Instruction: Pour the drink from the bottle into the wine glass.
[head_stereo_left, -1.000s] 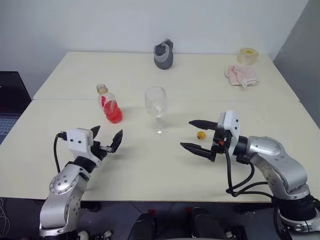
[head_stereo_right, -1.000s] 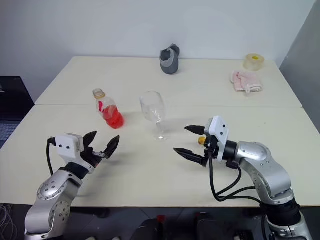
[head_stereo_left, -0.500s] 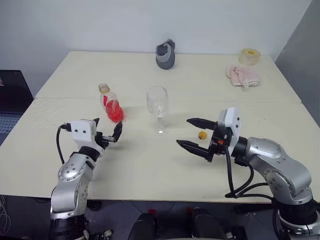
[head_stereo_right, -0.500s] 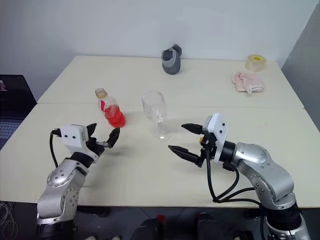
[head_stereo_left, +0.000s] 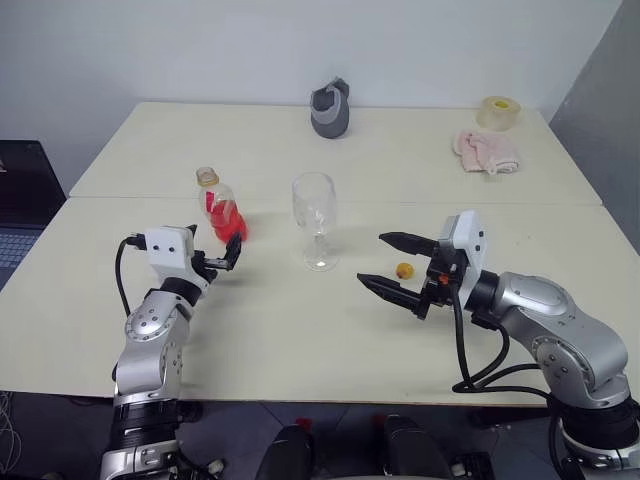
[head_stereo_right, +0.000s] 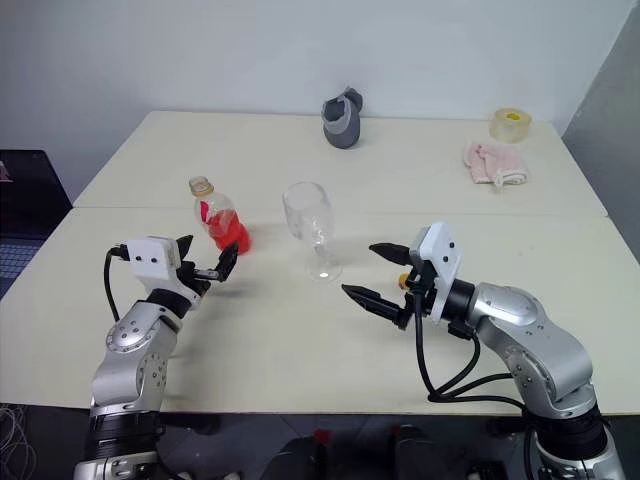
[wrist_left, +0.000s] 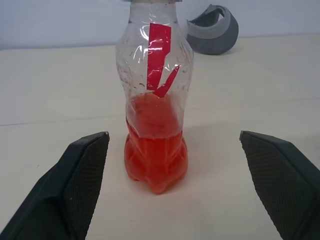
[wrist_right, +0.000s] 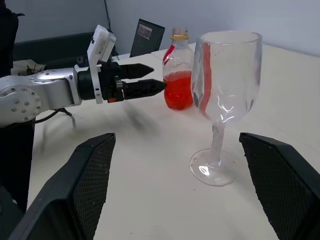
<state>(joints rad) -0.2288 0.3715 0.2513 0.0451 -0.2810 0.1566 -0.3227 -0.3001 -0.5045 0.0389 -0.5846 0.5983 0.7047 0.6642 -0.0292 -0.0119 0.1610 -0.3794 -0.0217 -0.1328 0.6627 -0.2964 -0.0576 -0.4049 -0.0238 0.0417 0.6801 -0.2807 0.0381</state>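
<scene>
The left gripper (head_stereo_left: 217, 256) has advanced across the table (head_stereo_left: 300, 340) since the earlier frame and now sits just short of the bottle (head_stereo_left: 223, 212), its fingers spread wide and holding nothing; in its wrist view the bottle stands framed between the two fingers (wrist_left: 80, 185), still apart from both. The bottle stands upright where it was, left of centre, the drink (wrist_left: 156, 159) filling its lower part. The wine glass (head_stereo_left: 314, 220) is unmoved near the table's middle, empty. A small yellow cap (head_stereo_left: 403, 270) lies right of it. The right gripper (head_stereo_left: 396, 264) hovers beside the cap, released and empty, barely shifted, pointing toward the glass
</scene>
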